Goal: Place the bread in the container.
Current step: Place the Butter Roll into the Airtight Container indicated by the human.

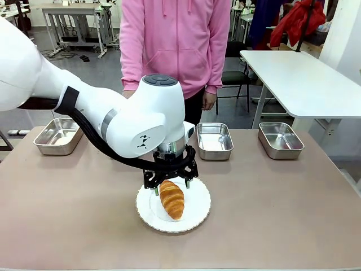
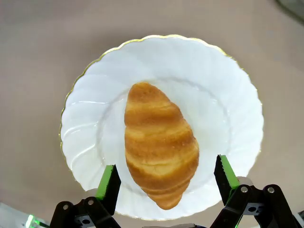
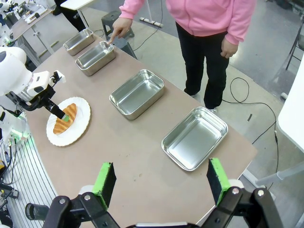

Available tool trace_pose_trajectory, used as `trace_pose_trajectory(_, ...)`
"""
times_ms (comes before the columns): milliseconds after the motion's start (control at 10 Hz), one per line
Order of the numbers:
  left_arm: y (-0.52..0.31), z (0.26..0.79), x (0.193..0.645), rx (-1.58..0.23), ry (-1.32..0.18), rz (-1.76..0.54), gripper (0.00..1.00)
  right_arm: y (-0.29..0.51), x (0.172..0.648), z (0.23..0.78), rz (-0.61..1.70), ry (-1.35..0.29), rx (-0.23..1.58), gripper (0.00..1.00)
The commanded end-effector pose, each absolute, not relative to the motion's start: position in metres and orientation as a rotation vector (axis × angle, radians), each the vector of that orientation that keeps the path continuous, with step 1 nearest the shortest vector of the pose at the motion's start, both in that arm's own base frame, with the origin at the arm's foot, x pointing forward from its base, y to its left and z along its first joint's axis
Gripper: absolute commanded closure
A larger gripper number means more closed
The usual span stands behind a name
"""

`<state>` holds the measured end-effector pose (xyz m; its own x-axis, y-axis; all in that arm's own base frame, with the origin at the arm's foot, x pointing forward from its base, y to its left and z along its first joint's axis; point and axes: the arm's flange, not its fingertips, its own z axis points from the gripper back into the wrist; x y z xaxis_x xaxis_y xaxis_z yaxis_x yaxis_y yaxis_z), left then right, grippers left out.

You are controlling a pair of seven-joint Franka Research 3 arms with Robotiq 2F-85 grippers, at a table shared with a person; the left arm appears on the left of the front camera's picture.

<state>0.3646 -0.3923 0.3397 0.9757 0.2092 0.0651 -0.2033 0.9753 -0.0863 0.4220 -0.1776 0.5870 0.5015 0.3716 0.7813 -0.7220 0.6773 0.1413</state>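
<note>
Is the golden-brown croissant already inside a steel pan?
No, the golden-brown croissant lies on the round white scalloped plate, between the open left gripper fingers.

1. The bread (image 1: pixel 172 199) is lying on the plate (image 1: pixel 198 213), and the plate is sitting near the middle of the table (image 1: pixel 282 209), toward the robot's side.
2. The left gripper (image 1: pixel 170 188) is hanging directly over the bread's middle, one finger on each side of it.
3. Four pans are standing in a row along the table's far edge, behind the plate.
4. The person's hand (image 3: pixel 121 28) is pointing at the container (image 3: pixel 95 57), second from the robot's left.
5. The right gripper (image 3: pixel 160 183) is hovering above the table's right end.
</note>
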Motion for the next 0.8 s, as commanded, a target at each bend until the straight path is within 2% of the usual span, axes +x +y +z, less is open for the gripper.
trace_pose_trajectory(0,-0.395,0.327,0.362,-0.070,-0.074,0.245,0.00,-0.176,0.421,0.588,0.698,-0.806,0.497,0.00)
trace_pose_trajectory(600,-0.399,0.303,0.374,-0.046,-0.016,0.235,0.00,-0.176,0.421,0.588,0.698,-0.806,0.497,0.00)
trace_pose_trajectory(700,-0.399,0.302,0.375,-0.039,-0.032,0.237,0.19,-0.176,0.421,0.588,0.698,-0.806,0.497,0.00)
